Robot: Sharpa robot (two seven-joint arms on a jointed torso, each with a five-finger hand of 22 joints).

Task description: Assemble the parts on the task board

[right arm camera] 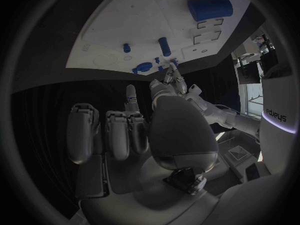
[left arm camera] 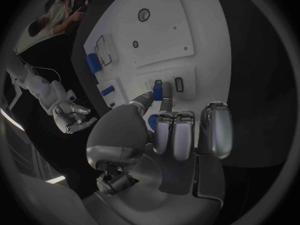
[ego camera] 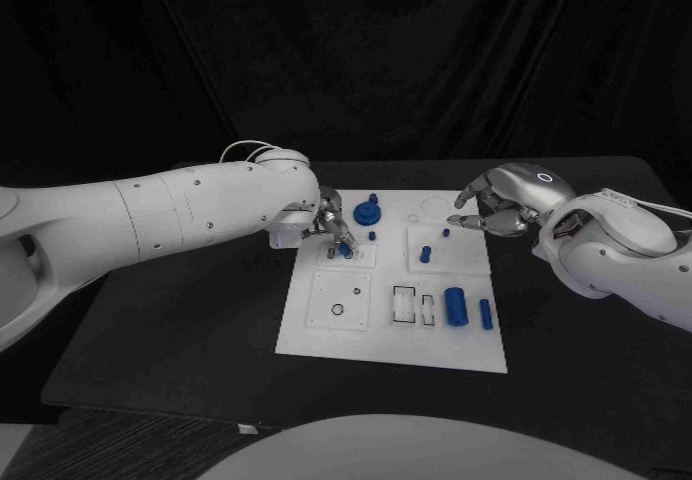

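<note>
- Black worktop [ego camera: 173,330] under dark surroundings carries the white task board [ego camera: 325,335] at its middle.
- Left robot hand [ego camera: 320,228] sits over the board's near-left upper part. In the left wrist view its thumb and one finger pinch a small blue peg [left arm camera: 157,90] right at a small slot [left arm camera: 179,84] in the board; the other fingers are curled in.
- Right robot hand [ego camera: 502,205] hovers just off the board's far right corner, fingers loosely curled, nothing seen in it.
- Other parts on the board: a blue gear [ego camera: 369,212] just beside the left robot hand, a short blue pin [ego camera: 426,254] toward the middle, a large blue cylinder [ego camera: 456,306] and a slimmer blue bar [ego camera: 486,315] toward the near right.
- Risk, as judged: the peg may meet its seat tilted and jam or slip from the pinch, since the grip is on fingertips alone.
- Risk, as judged: the curled fingers could nudge the gear when the hand lifts away.
</note>
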